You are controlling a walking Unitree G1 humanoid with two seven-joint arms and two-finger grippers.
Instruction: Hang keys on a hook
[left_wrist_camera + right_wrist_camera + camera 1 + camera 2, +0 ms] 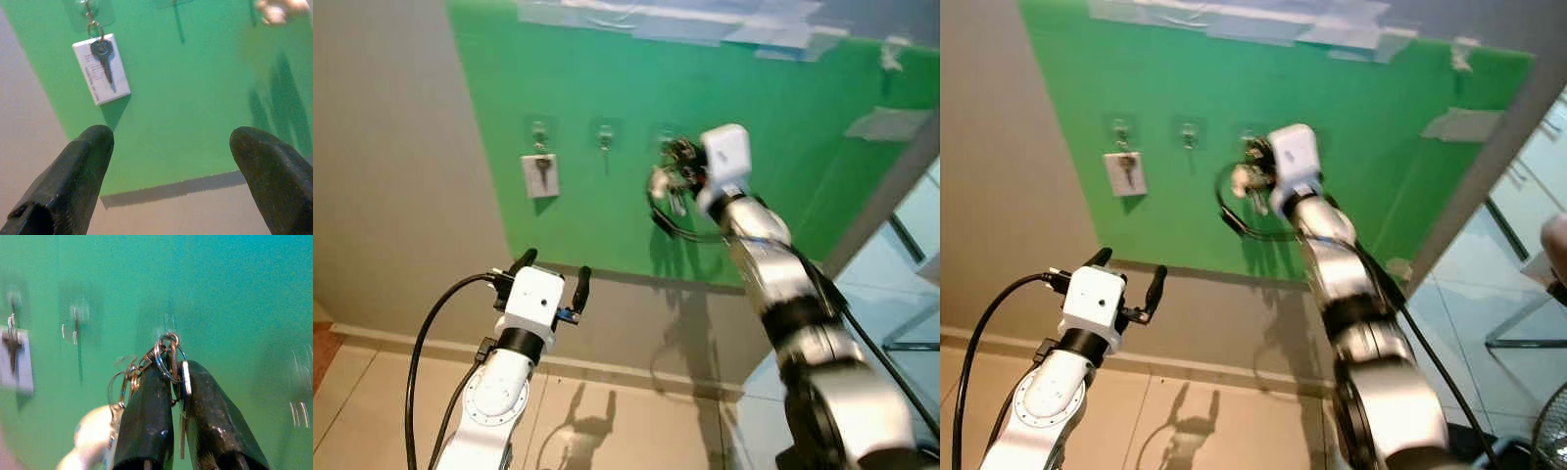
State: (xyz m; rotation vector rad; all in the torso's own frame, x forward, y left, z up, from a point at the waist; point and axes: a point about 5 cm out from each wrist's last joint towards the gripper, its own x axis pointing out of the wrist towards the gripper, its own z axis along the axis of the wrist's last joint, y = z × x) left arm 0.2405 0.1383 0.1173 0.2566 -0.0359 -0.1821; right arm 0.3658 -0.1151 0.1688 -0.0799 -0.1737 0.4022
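A green board point(783, 147) on the wall carries four clear hooks. The left hook point(539, 130) holds a key with a white tag point(540, 174), also seen in the left wrist view as the tagged key point(101, 68). The second hook point(605, 135) looks bare. My right gripper point(681, 159) is raised against the board at the third hook point(667, 137) from the left. It is shut on a bunch of keys on metal rings point(168, 357), with a pale fob point(90, 435) hanging below. My left gripper point(553, 269) is open and holds nothing, lower down and facing the board.
Grey wall point(391, 176) surrounds the board, with a skirting line and tiled floor point(607, 421) below. A black cable point(666, 223) loops off my right wrist. Strips of tape point(705, 20) run along the board's top. A glass panel and metal frame point(911, 294) stand at the right.
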